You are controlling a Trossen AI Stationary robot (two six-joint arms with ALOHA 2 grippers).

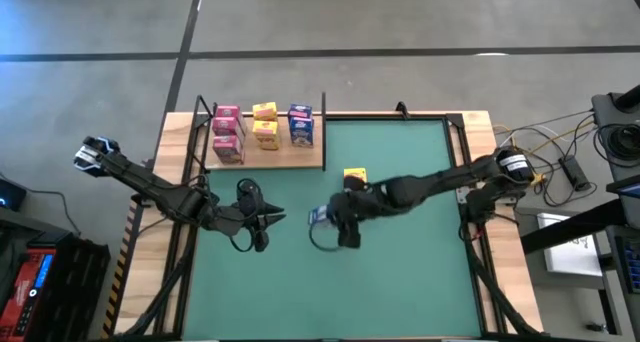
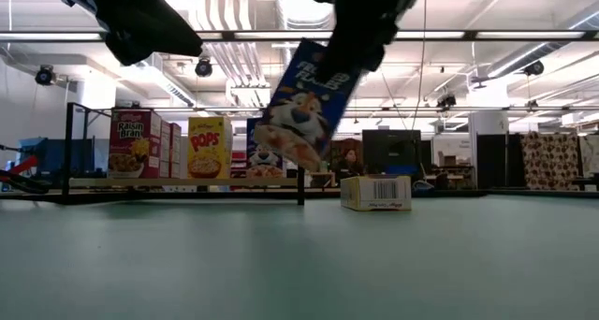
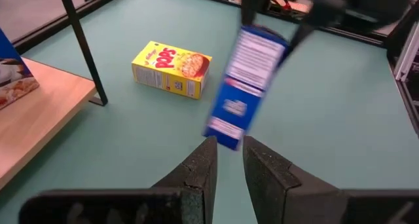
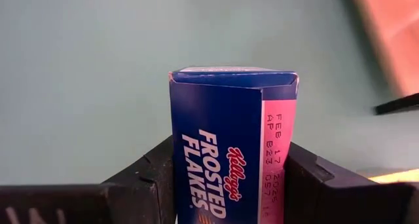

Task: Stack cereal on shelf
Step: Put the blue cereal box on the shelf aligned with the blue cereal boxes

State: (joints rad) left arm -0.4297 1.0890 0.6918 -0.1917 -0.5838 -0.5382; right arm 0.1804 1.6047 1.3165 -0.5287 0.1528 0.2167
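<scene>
Gripping a blue box (image 2: 304, 109) aloft and tilted, the right gripper (image 1: 340, 225) hid its top; the left gripper (image 3: 227, 164) waited nearly closed, empty.

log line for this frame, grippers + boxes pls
right gripper: shut on blue Frosted Flakes box, lifted over mat | left gripper: shut, empty | yellow Pops box: flat on mat | shelf: boxes standing
</scene>
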